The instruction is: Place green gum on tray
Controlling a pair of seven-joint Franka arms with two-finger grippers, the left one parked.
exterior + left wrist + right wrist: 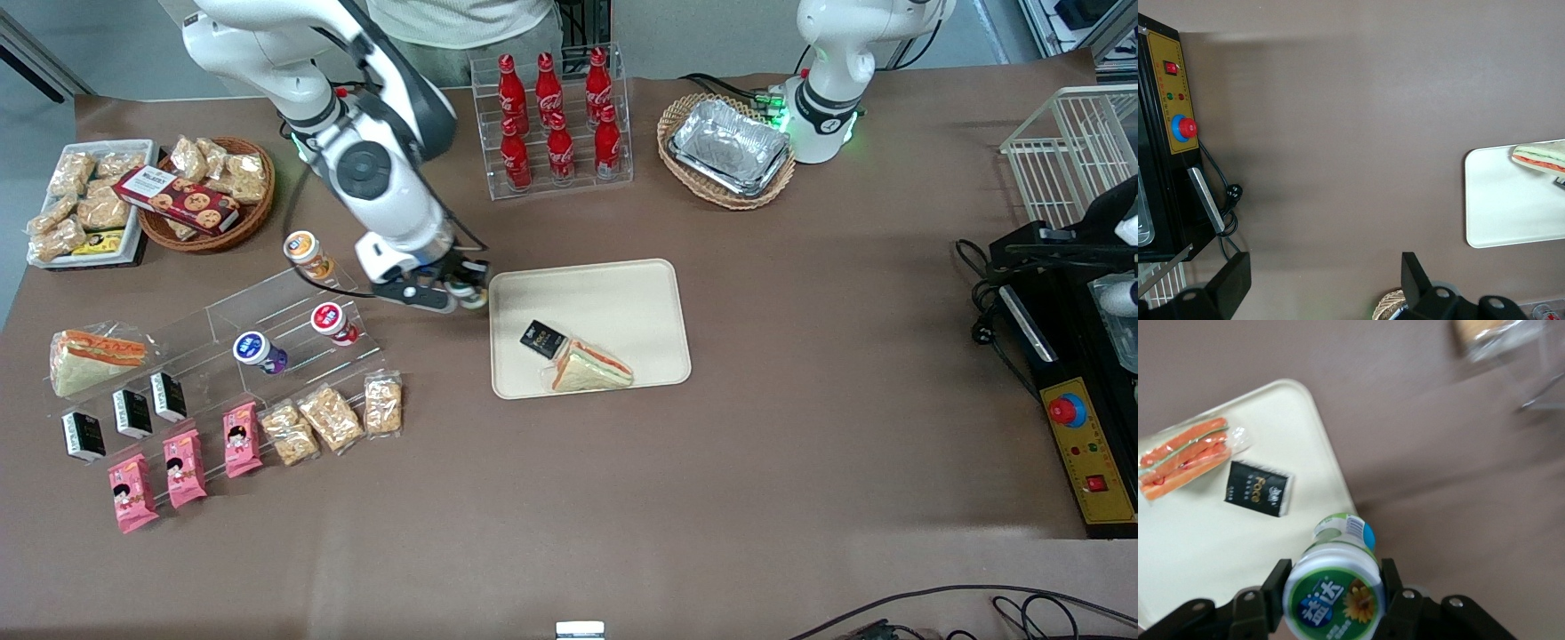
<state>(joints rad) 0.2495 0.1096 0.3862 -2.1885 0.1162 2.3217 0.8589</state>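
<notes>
My right gripper (468, 293) is shut on the green gum (1335, 587), a small jar with a white lid and green label, its fingers (1277, 587) pressed on both sides of the lid. In the front view the jar (474, 296) hangs well above the table at the edge of the cream tray (622, 293) that faces the working arm's end. The tray (1191, 547) holds a wrapped sandwich (589, 367) and a small black packet (542, 339).
A clear acrylic rack (267, 329) toward the working arm's end holds orange-lidded (307, 252), red-lidded (333, 322) and purple-lidded (258, 351) jars. Snack packets (329, 418) lie nearer the camera. Cola bottles (556, 124) and a foil tray in a wicker basket (727, 149) stand farther back.
</notes>
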